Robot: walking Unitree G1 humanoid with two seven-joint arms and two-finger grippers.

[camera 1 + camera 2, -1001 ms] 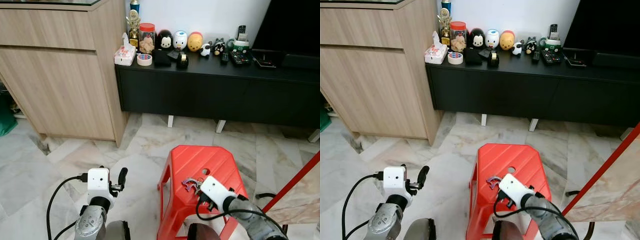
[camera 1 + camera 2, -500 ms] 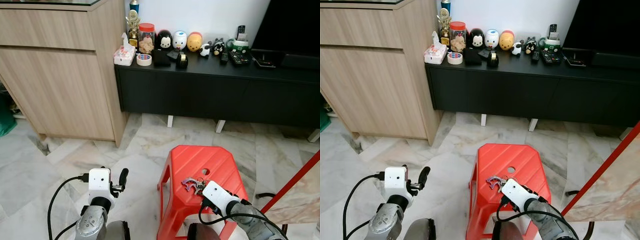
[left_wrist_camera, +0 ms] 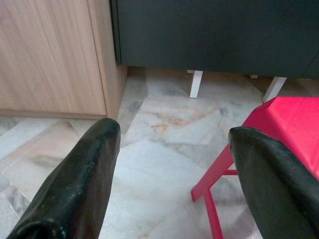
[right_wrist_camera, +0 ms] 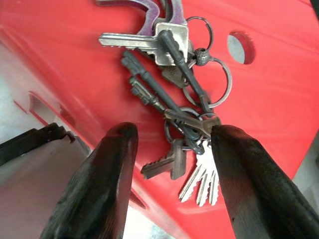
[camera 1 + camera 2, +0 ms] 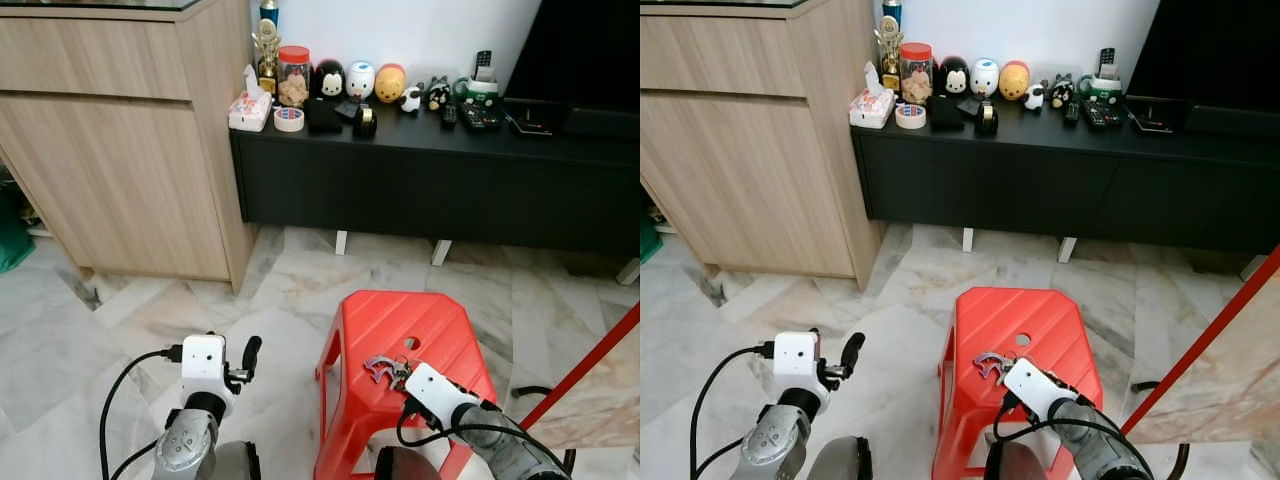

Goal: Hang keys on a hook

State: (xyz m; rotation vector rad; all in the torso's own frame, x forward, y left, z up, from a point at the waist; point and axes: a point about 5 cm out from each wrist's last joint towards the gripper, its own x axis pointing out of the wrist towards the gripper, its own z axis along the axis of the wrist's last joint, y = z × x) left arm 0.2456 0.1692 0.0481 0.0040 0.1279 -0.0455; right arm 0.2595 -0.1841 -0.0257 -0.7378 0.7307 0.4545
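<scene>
A bunch of keys (image 4: 172,74) on linked rings lies on top of the red plastic stool (image 5: 400,320), near its round centre hole. In the left eye view the keys (image 5: 384,369) sit just ahead of my right wrist. My right gripper (image 4: 172,134) is open and low over the bunch, one black finger (image 4: 112,164) on each side of the near keys, not clamped on them. My left gripper (image 5: 240,356) hangs open over the floor to the left of the stool, with nothing between its fingers (image 3: 94,164).
A black low console (image 5: 430,180) with toy figures, a jar and a tape roll stands against the far wall. A light wooden cabinet (image 5: 120,150) is at the left. A red slanted bar (image 5: 590,360) crosses the lower right. Marble floor (image 5: 150,320) lies around the stool.
My right gripper has sunk slightly closer to the keys. The left arm has drifted a little to the right. The keys have not moved.
</scene>
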